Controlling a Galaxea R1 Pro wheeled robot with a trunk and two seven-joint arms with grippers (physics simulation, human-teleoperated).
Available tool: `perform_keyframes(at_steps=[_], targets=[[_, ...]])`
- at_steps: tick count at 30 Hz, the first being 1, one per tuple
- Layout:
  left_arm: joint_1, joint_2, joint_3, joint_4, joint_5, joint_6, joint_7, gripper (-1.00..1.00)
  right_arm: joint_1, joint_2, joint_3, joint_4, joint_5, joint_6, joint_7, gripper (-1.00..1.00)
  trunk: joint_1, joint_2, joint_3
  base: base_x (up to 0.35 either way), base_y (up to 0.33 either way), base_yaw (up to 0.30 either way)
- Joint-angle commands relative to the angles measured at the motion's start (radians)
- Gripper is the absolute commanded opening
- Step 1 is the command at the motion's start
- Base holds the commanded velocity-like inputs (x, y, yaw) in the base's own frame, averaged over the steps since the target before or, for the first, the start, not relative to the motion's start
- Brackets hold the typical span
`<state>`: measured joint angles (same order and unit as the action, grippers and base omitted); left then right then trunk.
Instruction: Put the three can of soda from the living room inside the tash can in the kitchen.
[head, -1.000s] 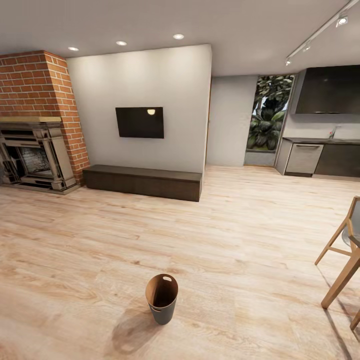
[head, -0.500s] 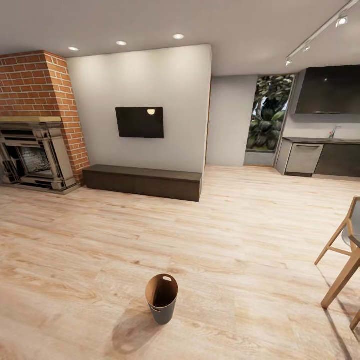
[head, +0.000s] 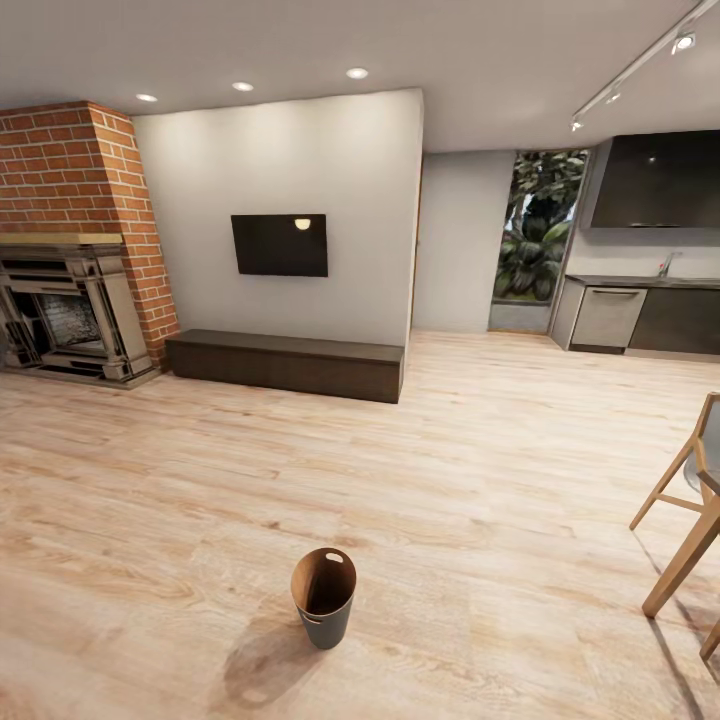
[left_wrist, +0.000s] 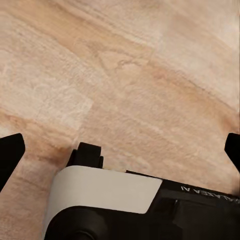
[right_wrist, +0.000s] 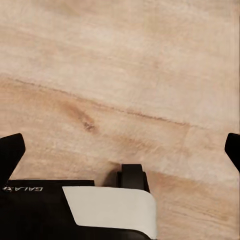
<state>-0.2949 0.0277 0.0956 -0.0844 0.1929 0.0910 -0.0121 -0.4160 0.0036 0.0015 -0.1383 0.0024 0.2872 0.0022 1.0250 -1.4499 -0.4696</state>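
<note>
Head view takes in the living room's light wood floor (head: 480, 470), the red-brick chimney (head: 75, 170), the low dark cabinet (head: 285, 365) under the wall-mounted TV (head: 279, 244), and the kitchen (head: 650, 300) at far right beside a leafy window (head: 540, 225). A wooden chair (head: 690, 510) stands at the floor's right edge. The tash can (head: 324, 596) stands upright on the floor near its front edge, brown interior empty. The soda cans are still to be found, so the robot should probably scan the room before driving. Each wrist view looks onto floorboards: the left end effector (left_wrist: 120, 147) and right end effector (right_wrist: 120, 147) are both spread wide, holding nothing, the bin somewhere ahead.
</note>
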Motion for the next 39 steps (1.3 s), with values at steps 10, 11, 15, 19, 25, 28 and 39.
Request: perform_keyframes(at_steps=[10, 11, 15, 19, 25, 28, 39], targets=[[-0.265, 0.014, 0.019, -0.099, 0.203, 0.27, 0.001, 1.0, -0.229, 0.005, 0.0, -0.092, 0.0, 0.208, 0.001, 1.0, 0.0, 0.0, 0.0, 0.0, 0.0, 0.0], [-0.272, 0.014, 0.02, -0.126, 0.217, 0.286, 0.004, 1.0, -0.238, 0.005, 0.0, -0.104, 0.0, 0.22, 0.001, 1.0, 0.0, 0.0, 0.0, 0.0, 0.0, 0.0], [-0.27, 0.019, 0.026, -0.323, 0.26, 0.356, 0.051, 1.0, -0.263, 0.005, 0.001, -0.206, -0.001, 0.277, 0.005, 1.0, 0.0, 0.0, 0.0, 0.0, 0.0, 0.0], [-0.188, 0.012, 0.025, -0.531, 0.276, 0.378, 0.139, 1.0, -0.268, 0.006, 0.004, -0.282, -0.002, 0.318, 0.006, 1.0, 0.0, 0.0, 0.0, 0.0, 0.003, 0.0], [-0.114, 0.008, 0.027, -0.673, 0.288, 0.388, 0.202, 1.0, -0.268, 0.039, 0.003, -0.284, -0.004, 0.334, 0.005, 1.0, 0.0, 0.0, 0.0, 0.141, 0.227, 0.0], [-0.094, 0.007, 0.026, -0.686, 0.295, 0.383, 0.206, 1.0, -0.267, 0.051, -0.001, -0.269, -0.006, 0.331, 0.002, 1.0, 0.0, 0.0, 0.0, 0.208, 0.286, 0.0], [-0.078, 0.004, 0.019, -0.693, 0.299, 0.387, 0.207, 1.0, -0.266, 0.063, -0.006, -0.263, -0.011, 0.341, -0.001, 1.0, 0.0, 0.0, 0.0, 0.231, 0.3, 0.006]])
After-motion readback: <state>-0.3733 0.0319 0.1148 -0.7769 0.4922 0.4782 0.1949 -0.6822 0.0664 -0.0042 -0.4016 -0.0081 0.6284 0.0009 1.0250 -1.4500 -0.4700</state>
